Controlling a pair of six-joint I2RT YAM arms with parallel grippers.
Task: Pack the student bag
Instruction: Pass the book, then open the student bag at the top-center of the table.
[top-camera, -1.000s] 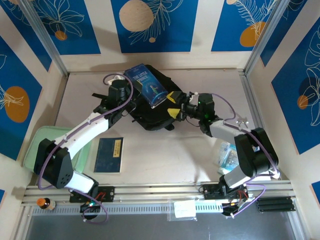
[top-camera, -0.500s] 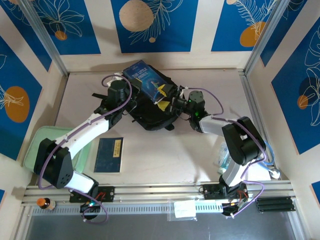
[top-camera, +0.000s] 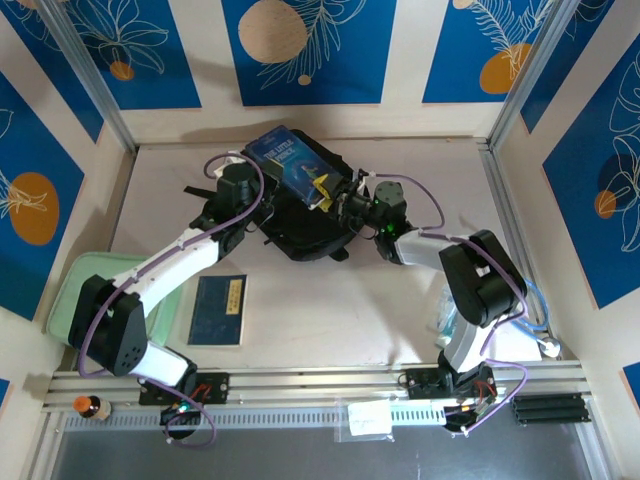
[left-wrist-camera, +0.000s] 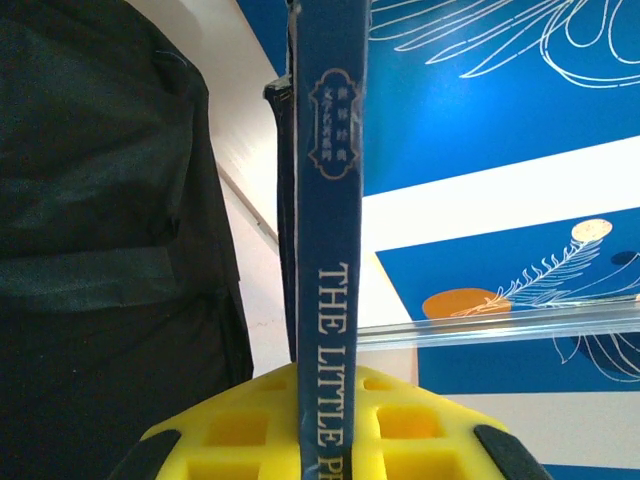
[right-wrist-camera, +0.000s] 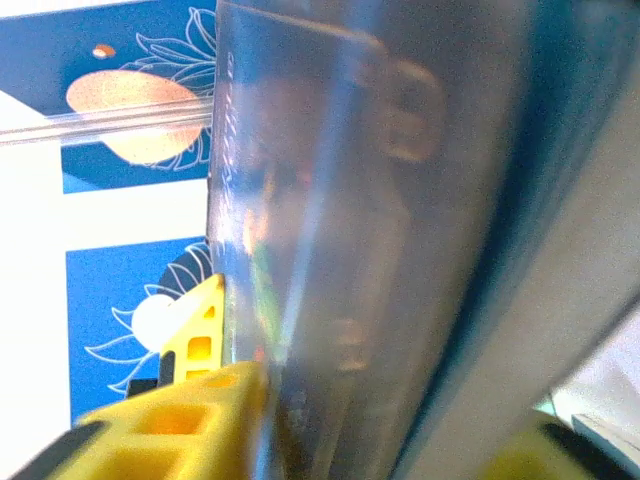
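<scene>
Student bag (top-camera: 300, 238) lies black and floppy at the far middle of the desk (top-camera: 330, 300); I'd take its firmer opening rim. Left claw (left-wrist-camera: 325, 420) clamps the blue book (top-camera: 290, 165) above it. Right claw (top-camera: 336, 201) straddles that book, grip unclear.

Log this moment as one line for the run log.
left gripper: shut on blue book | right gripper: at book's edge, grip unclear | student bag: beneath book

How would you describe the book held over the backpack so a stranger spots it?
Find the black backpack at the far middle of the table. Above it the left gripper holds a bright blue book. Unlike the darker book lying flat nearer the front, its spine reads The Little Prince.
</scene>
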